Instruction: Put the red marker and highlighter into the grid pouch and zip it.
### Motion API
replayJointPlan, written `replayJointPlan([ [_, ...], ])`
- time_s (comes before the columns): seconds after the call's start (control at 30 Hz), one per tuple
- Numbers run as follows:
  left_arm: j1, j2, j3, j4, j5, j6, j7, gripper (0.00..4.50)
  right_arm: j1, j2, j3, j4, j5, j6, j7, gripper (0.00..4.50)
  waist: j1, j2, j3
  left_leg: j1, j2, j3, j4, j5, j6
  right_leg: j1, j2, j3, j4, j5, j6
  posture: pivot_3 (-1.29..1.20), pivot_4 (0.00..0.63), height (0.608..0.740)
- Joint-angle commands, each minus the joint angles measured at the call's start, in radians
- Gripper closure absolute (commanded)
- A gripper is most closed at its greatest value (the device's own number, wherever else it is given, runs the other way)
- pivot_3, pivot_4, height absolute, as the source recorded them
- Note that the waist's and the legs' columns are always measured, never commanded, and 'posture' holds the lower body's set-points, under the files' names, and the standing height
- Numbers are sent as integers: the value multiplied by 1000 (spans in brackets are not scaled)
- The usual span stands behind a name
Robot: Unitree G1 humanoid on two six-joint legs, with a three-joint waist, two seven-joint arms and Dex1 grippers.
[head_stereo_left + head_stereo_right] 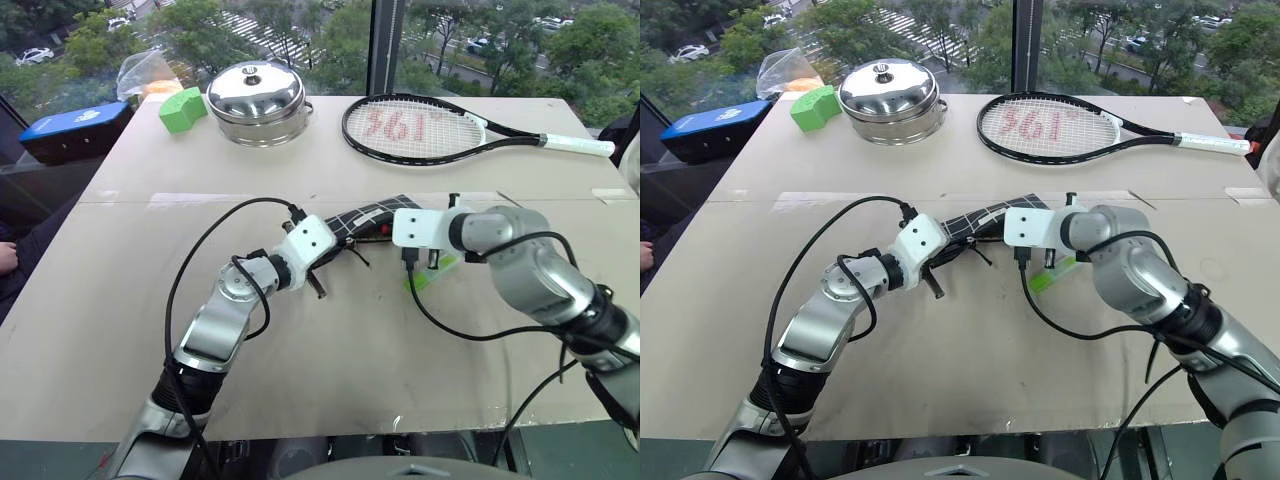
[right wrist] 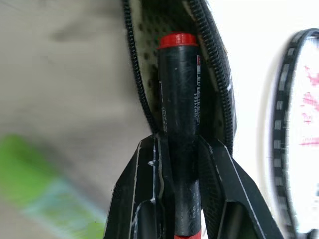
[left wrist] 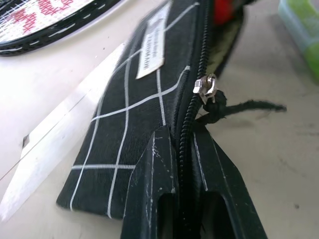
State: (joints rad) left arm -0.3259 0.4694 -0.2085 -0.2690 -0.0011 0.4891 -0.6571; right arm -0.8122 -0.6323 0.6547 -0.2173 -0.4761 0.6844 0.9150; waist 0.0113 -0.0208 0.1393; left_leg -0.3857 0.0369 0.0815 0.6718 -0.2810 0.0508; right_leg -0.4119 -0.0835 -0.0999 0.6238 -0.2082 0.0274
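My left gripper (image 3: pixel 187 194): pinching the pouch (image 3: pixel 144 114) edge, steadying its mouth. My right gripper (image 2: pixel 182 199): clamped on the marker (image 2: pixel 179 99), tip entering that opening. Highlighter (image 1: pixel 430 272): on table, pouch's 4 o'clock, waiting. Racket (image 1: pixel 430 128): 12 o'clock, unused.

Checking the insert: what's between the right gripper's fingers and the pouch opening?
The red marker, clamped by the right gripper, its red end entering the grid pouch mouth, in the right wrist view.
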Motion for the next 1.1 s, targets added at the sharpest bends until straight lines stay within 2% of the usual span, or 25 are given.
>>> replayJointPlan([
  [0.03,-19,-10,-17,-72,-6,3,1,4500,-54,53,28,67,-76,-74,-47,4320,-1,0,0,0,0,0,0,0,-1,0,1,0,0,0,0,0,150,740],
  [0.2,-37,-28,-31,-80,-7,27,11,4500,-88,156,82,207,-149,-218,-112,4320,0,0,0,0,0,-1,-1,1,-2,0,1,0,0,-1,1,0,150,740],
  [0.37,-43,-32,-22,-81,-12,47,18,4500,-68,222,58,287,-137,-342,-148,4320,0,0,0,0,0,-1,-1,1,-2,0,1,1,0,-1,1,0,150,740],
  [0.43,-40,-32,-8,-83,-21,67,22,4500,-46,212,18,267,-102,-384,-139,3291,0,0,0,0,0,-1,-1,1,-2,0,1,1,0,-1,1,0,150,740],
  [0.57,-26,-17,18,-73,-34,87,21,4500,0,158,-97,129,-4,-372,-52,1610,1,1,0,0,0,-1,-1,1,-2,0,1,1,0,-1,1,0,150,740],
  [0.7,-25,-5,31,-58,-43,86,19,4500,70,112,-251,-53,176,-222,89,1610,2,1,0,1,0,-1,-1,1,-2,1,1,1,0,-1,1,0,150,740],
  [0.83,-28,20,43,-41,-52,76,6,4500,188,-14,-443,-296,448,-19,284,1610,5,1,1,0,0,-3,-1,1,-2,2,1,-1,0,0,1,0,150,740],
  [0.93,-30,49,50,-23,-49,54,-7,4500,294,-163,-440,-318,466,-74,347,1610,5,1,0,1,0,-4,-1,0,-1,2,1,-1,-1,-1,1,0,150,740],
  [1.1,-31,68,55,-15,-47,33,-9,4500,292,-204,-307,-114,367,-279,315,1610,-11,1,1,3,0,0,-2,-2,4,2,0,3,0,-3,-3,0,150,740],
])
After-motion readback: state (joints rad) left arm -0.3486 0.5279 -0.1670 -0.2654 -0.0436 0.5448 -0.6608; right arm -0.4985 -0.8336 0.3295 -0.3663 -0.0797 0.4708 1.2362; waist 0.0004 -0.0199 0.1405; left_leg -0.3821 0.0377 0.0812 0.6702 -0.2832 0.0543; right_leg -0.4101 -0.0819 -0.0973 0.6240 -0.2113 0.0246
